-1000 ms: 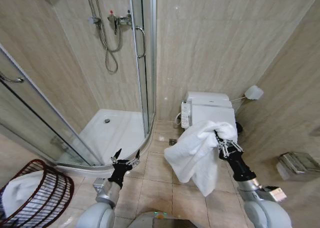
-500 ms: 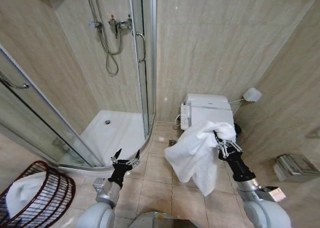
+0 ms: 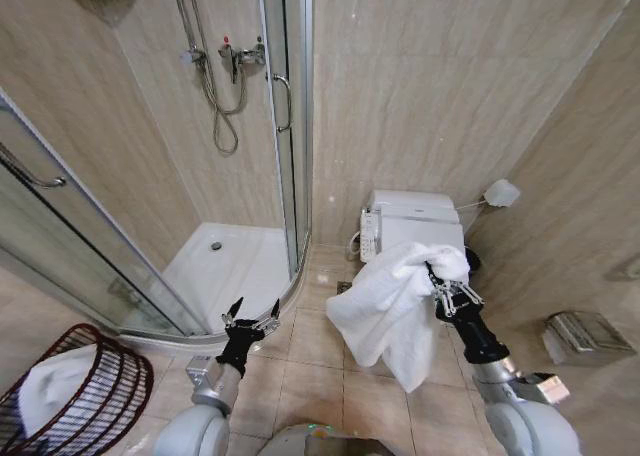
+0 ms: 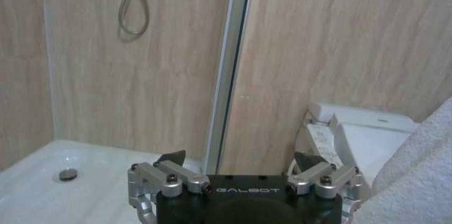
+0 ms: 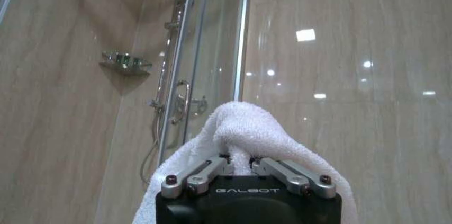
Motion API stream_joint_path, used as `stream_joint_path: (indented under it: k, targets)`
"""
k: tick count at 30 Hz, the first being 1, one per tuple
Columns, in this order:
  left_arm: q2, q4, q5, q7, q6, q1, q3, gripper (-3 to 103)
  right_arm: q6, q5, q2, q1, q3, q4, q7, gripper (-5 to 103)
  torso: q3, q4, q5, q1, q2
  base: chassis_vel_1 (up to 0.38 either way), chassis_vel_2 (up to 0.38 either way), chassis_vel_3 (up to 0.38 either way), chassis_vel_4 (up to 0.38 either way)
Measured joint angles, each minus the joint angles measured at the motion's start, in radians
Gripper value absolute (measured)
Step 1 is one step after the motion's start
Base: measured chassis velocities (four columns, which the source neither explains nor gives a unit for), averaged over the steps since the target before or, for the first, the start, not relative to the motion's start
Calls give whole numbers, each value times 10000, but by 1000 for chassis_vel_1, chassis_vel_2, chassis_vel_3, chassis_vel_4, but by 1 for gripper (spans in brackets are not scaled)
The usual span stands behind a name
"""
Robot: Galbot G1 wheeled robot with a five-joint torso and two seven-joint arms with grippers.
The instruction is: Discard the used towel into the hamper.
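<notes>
Tiled bathroom floor [image 3: 320, 346] below, right gripper [image 3: 443, 294] clenched on the white towel [image 3: 385, 316], left gripper [image 3: 250, 324] released, hamper [image 3: 75, 391] well apart — drop not yet done.

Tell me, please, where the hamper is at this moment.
In the head view the hamper stands on the floor at the robot's far left, beside the shower enclosure and left of the open left gripper, with a white towel already inside.
</notes>
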Motion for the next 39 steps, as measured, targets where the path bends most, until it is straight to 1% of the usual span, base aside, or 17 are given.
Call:
stream_joint_path:
  k: [9,10,12,16,17,20,26,30,33,34,36,39]
  targets:
    - [0,0,0,0,0,0,0,100,138,40,10,-73,-3,-92,-72,8,246,0,0,189,438,0,0,0,0]
    - [0,0,0,0,0,0,0,100,138,40,10,-73,-3,-92,-72,8,246,0,0,189,438,0,0,0,0]
    - [0,0,0,0,0,0,0,100,163,62,-10,-74,12,-125,-80,8,316,0,1,251,567,0,0,0,0]
    - [0,0,0,0,0,0,0,100,163,104,-42,-75,36,-128,-80,8,393,0,0,302,692,0,0,0,0]
    - [0,0,0,0,0,0,0,100,163,134,-56,-57,71,-136,-79,8,490,0,0,372,863,0,0,0,0]
    - [0,0,0,0,0,0,0,100,163,143,-55,-47,72,-139,-78,8,536,0,0,415,952,0,0,0,0]
    - [0,0,0,0,0,0,0,100,140,135,-43,-36,129,-162,30,8,759,0,1,583,1340,0,0,0,0]
    - [0,0,0,0,0,0,0,100,129,127,-47,-22,130,-165,42,8,832,0,0,639,1470,0,0,0,0]
    - [0,0,0,0,0,0,0,100,122,121,-47,-23,130,-164,46,8,944,0,0,732,1674,0,0,0,0]
    - [0,0,0,0,0,0,0,100,122,121,-47,-23,130,-164,46,8,944,0,0,732,1674,0,0,0,0]
    - [0,0,0,0,0,0,0,100,125,124,-52,-44,152,-159,46,8,1028,0,0,797,1823,0,0,0,0]
    - [0,0,0,0,0,0,0,100,127,132,-54,-44,170,-151,47,8,1084,0,0,851,1936,0,0,0,0]
